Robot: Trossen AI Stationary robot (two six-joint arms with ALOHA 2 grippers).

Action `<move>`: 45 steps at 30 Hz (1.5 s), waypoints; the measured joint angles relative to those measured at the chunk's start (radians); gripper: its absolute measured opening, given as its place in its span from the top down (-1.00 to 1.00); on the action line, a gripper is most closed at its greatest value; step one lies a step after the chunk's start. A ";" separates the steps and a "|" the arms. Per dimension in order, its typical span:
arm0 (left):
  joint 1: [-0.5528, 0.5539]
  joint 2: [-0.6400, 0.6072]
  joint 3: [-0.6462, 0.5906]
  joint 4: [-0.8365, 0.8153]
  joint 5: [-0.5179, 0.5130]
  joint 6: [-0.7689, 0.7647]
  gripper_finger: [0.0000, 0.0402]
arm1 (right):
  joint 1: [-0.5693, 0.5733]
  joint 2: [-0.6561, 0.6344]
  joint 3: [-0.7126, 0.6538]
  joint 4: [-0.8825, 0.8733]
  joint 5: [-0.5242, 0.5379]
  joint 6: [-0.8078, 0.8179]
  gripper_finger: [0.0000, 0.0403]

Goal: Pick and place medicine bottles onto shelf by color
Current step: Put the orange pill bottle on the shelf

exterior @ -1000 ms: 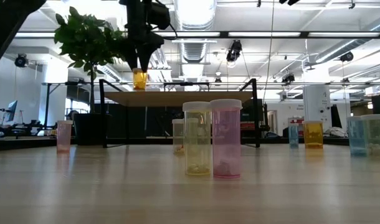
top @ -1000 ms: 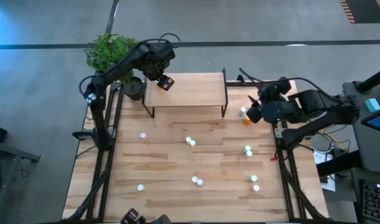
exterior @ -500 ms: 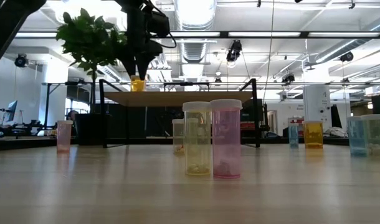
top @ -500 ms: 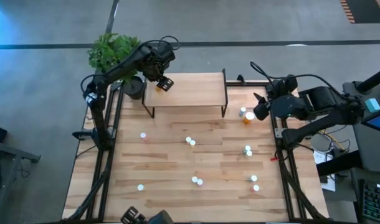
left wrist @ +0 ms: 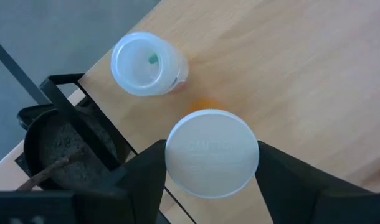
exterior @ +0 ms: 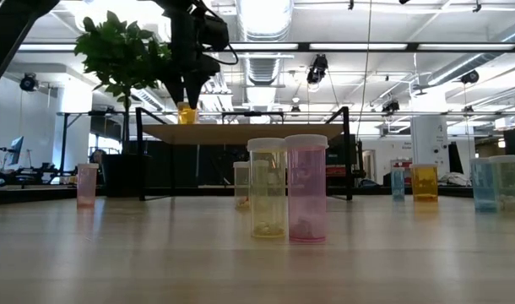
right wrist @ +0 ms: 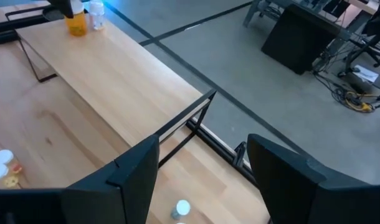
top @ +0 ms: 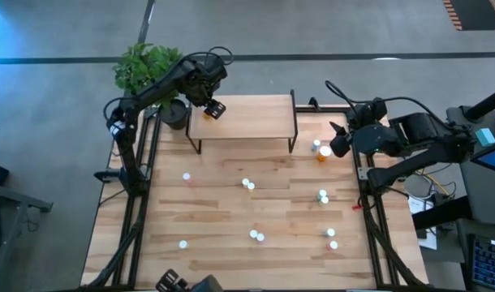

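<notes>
Two bottles sit at the shelf's (top: 247, 118) far-left corner: a big orange bottle (left wrist: 212, 152) and a small bottle (left wrist: 143, 63) just beside it, both upright, white caps up. Left pincer (left wrist: 209, 180) straddles the orange one; its fingers flank the cap and, in the low view, it looks seated on the board. Grasp reads as not yet let go, though firmness cannot be judged. Corner spot probably starts an orange group and leaves the rest of the board free for other colours

Right pincer (top: 335, 139) hangs by the shelf's right end, above the surface (top: 223, 219), jaws apart, nothing between them. It is near an orange bottle (top: 323, 152) and a neighbour with a white cap; likely next pick, judging by colour

Remaining bottles stand scattered in pairs and singles across the surface; a yellow bottle (exterior: 267, 187) and a pink bottle (exterior: 306, 188) stand side by side closest to the low camera

Potted plant (top: 146, 69) stands just off the shelf's left corner; tight clearance for the left arm
</notes>
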 joint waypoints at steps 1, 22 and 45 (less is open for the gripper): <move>0.000 -0.002 0.000 0.001 0.000 0.006 -0.09 | 0.000 0.000 0.000 0.003 0.000 0.000 -0.16; -0.106 -0.157 -0.002 0.002 0.047 0.014 -0.58 | -0.040 -0.009 -0.087 -0.154 -0.173 0.072 -0.16; -0.548 -0.253 -0.002 0.126 0.000 -0.012 -0.58 | -0.274 -0.030 -0.615 0.070 -0.390 0.497 -0.58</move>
